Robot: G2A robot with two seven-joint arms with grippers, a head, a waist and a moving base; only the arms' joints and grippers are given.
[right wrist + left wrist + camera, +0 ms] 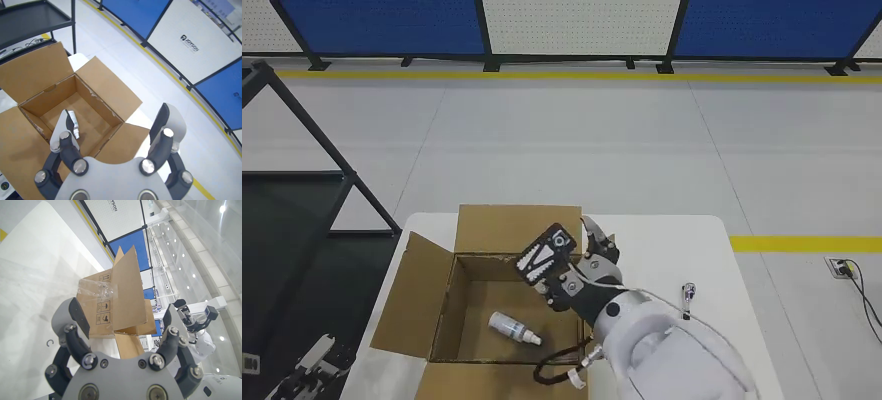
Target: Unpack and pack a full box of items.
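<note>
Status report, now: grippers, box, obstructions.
Left gripper open, outside the box. Right gripper open, over the box corner. One white bottle lying on the box floor. No obstruction seen.

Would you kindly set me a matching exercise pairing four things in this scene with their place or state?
Things:
1. spray bottle
2. cardboard box
3. right hand
4. left hand

Places or states:
A. stands on the table, flaps spread
B. open, above the box's rim
C. lies on the box floor
D. open, beside the box's outer wall

Pairs: 1-C, 2-A, 3-B, 4-D.
</note>
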